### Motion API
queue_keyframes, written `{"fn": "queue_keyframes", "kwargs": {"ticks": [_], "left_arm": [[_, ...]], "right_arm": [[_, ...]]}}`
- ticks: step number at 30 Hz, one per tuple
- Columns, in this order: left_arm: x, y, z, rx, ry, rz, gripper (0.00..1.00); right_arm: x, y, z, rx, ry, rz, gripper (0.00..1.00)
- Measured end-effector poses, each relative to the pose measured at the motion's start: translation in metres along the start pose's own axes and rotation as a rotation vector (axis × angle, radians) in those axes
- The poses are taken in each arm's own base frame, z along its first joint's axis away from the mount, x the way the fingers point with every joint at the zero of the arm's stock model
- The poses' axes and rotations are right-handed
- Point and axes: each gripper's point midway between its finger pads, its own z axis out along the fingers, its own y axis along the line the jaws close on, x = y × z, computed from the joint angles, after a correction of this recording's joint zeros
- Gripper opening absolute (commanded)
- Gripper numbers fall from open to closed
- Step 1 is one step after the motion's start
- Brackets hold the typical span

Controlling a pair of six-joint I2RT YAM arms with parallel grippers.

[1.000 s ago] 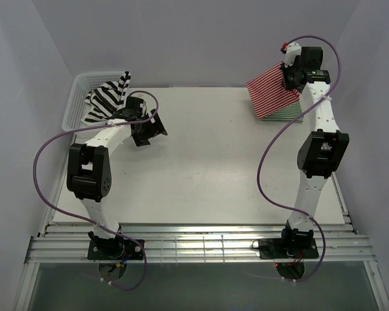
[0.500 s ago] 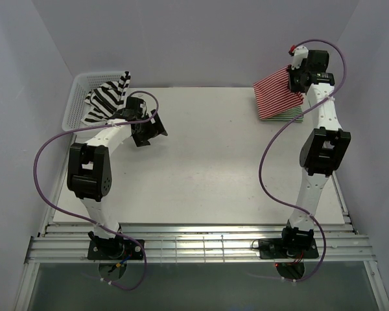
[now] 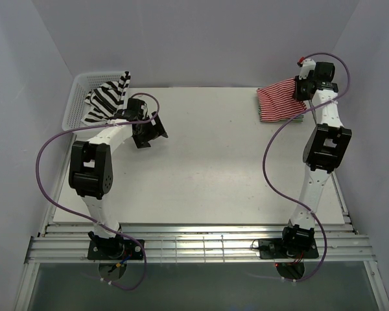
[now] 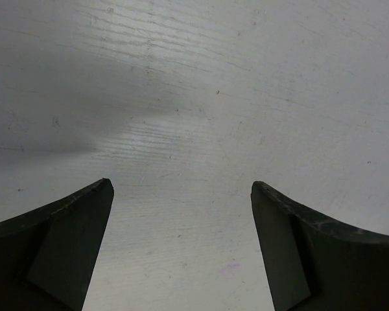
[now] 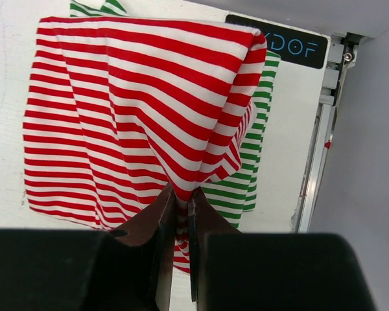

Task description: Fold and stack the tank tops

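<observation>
And the right pincer [image 5: 180, 197] is clenched on a bunched edge of the folded red-and-white tank top [image 5: 129, 110], draping it over the green-and-white tank top [image 5: 249, 162] at the far right corner of the worktop [image 3: 207, 162], likely to build the stack there. The left pincer [image 4: 181, 194] hangs released above bare worktop near the basket [image 3: 73, 103], ready, I'd judge, for the black-and-white tank top [image 3: 107, 97] slung over its rim

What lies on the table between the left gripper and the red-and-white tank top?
Nothing: the top external view shows only bare white table between the left gripper and the red-and-white tank top.
</observation>
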Motion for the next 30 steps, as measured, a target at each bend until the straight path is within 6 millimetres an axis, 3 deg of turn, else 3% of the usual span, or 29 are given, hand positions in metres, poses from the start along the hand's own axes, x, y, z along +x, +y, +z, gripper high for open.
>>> {"fn": "queue_keyframes", "kwargs": {"ticks": [6, 12, 14, 15, 16, 17, 18, 23, 30], "left_arm": [[0.0, 0.001, 0.005, -0.004, 0.007, -0.002, 0.98], [0.0, 0.003, 0.015, -0.014, 0.022, -0.005, 0.98], [0.001, 0.004, 0.015, -0.015, 0.024, -0.006, 0.98], [0.0, 0.004, 0.015, -0.015, 0.024, -0.006, 0.98], [-0.001, 0.003, 0.014, -0.014, 0.022, -0.006, 0.98], [-0.002, 0.002, 0.014, -0.013, 0.019, -0.005, 0.98], [-0.004, 0.001, 0.013, -0.01, 0.015, -0.004, 0.98], [-0.009, -0.003, 0.012, -0.002, 0.004, -0.001, 0.98], [-0.01, -0.004, 0.01, 0.001, 0.0, 0.003, 0.98]], "right_arm": [[0.001, -0.01, 0.007, 0.021, -0.02, -0.001, 0.09], [0.002, -0.016, 0.016, 0.043, -0.036, 0.025, 0.2], [0.004, -0.019, 0.019, 0.054, -0.038, 0.046, 0.38], [0.006, -0.02, 0.02, 0.063, -0.035, 0.062, 0.61], [0.01, -0.022, 0.021, 0.074, -0.029, 0.084, 0.73], [0.013, -0.025, 0.022, 0.087, -0.024, 0.087, 0.96], [0.016, -0.027, 0.023, 0.103, -0.02, 0.109, 0.9], [0.033, -0.034, 0.025, 0.161, 0.021, 0.162, 0.9], [0.019, -0.016, 0.008, 0.086, -0.012, 0.168, 0.9]]}}
